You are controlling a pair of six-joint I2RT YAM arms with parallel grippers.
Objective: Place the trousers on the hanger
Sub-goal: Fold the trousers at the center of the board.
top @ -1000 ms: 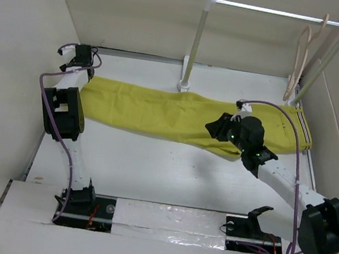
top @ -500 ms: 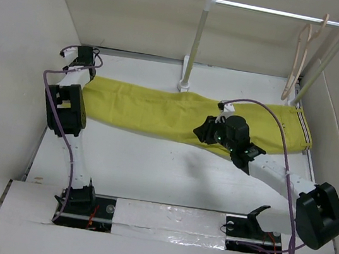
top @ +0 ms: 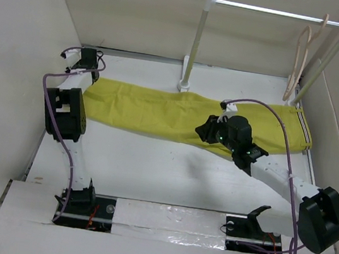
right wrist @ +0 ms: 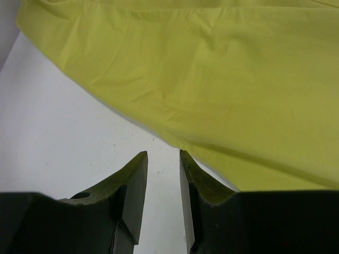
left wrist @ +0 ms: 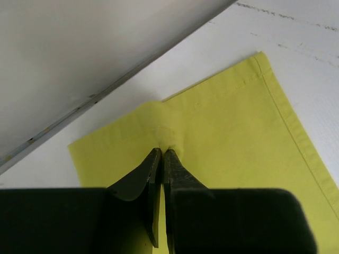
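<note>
- Top external view: the trousers (top: 159, 109) lie flat across the far part of the table (top: 150, 169). Their waistband is at the right, near the hanger (top: 299, 60) on the white rack (top: 198, 42).
- Left wrist view: the left gripper (left wrist: 161, 153) is closed and pinches a small fold of cloth at the leg end.
- Right wrist view: the right gripper (right wrist: 163, 156) has a narrow gap and holds nothing, just at the trousers' near edge.

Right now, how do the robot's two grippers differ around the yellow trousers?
The left gripper has its fingers shut, pinching a fold of the trousers; the right gripper has its fingers apart, holding nothing. The left gripper is at the leg end, the right gripper at the near edge, midway along. The left sits low by the cloth, the right well above it.
</note>
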